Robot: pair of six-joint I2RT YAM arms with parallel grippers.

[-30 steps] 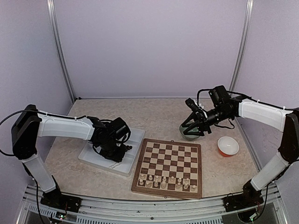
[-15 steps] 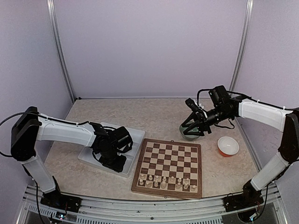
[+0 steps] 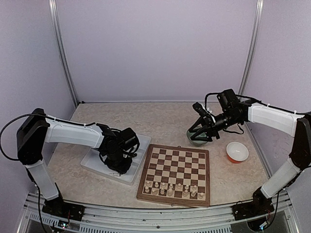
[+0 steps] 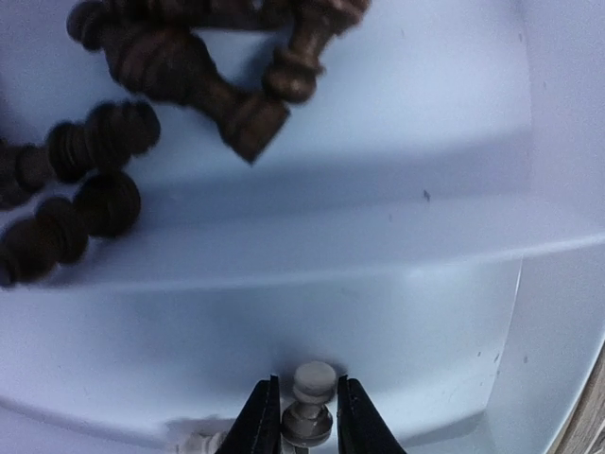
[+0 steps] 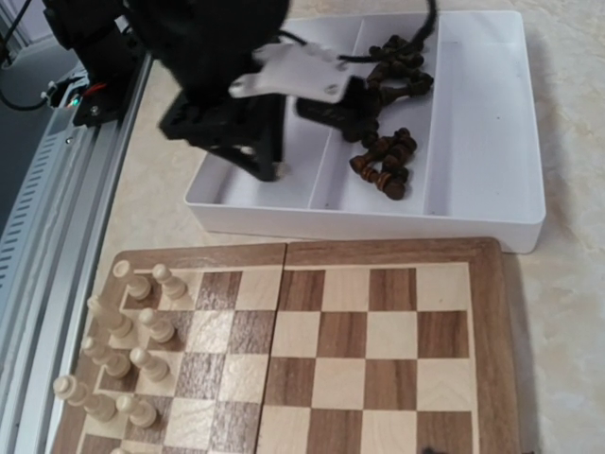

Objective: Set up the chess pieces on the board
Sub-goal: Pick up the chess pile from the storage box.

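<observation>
The board lies at the table's middle. Several cream-white chess pieces stand on its two near rows, seen too in the right wrist view. Dark chess pieces lie in a heap in the white tray. My left gripper reaches down into the tray's neighbouring compartment. It is part open around a white pawn, one finger on each side of it. My right gripper hangs open over a greenish bowl, just behind the board.
An orange bowl with a white inside stands right of the board. The tray's raised dividers and walls surround the left gripper. A metal rail runs along the table's near edge.
My left gripper shifted a little within the tray and is still part open around the white pawn. The right arm has not moved.
</observation>
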